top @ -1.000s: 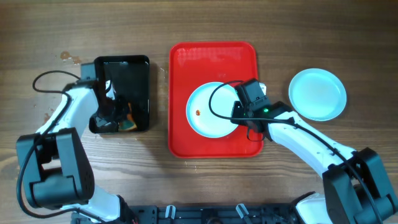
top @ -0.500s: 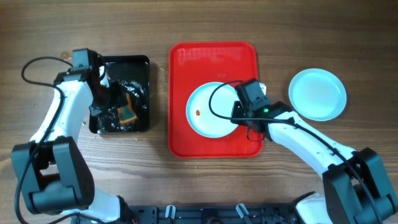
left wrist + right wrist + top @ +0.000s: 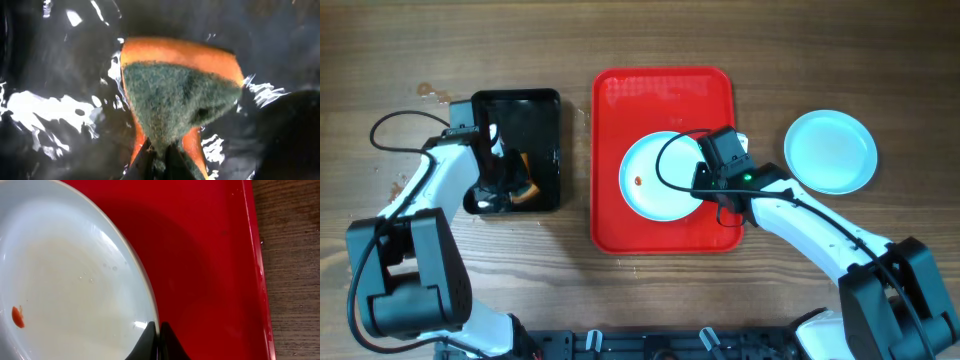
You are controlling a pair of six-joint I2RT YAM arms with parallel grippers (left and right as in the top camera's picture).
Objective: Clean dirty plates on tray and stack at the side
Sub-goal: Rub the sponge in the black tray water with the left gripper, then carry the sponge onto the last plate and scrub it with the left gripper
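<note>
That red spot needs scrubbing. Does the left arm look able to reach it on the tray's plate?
Probably yes, sponge in grip: the spot lies bare on the plate's left half; right fingers pinch only the far rim.

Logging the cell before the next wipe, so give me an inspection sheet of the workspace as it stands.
Surface: wooden table, small mark toward its upper left.
Job's things: red tray holds stained plate; second plate on table right of it.
Clutter: black tray with water.
Grippers: left gripper shut on sponge in black tray; right gripper shut on stained plate's rim.
Cables: cable loops over stained plate.
Surroundings: nothing seen.
</note>
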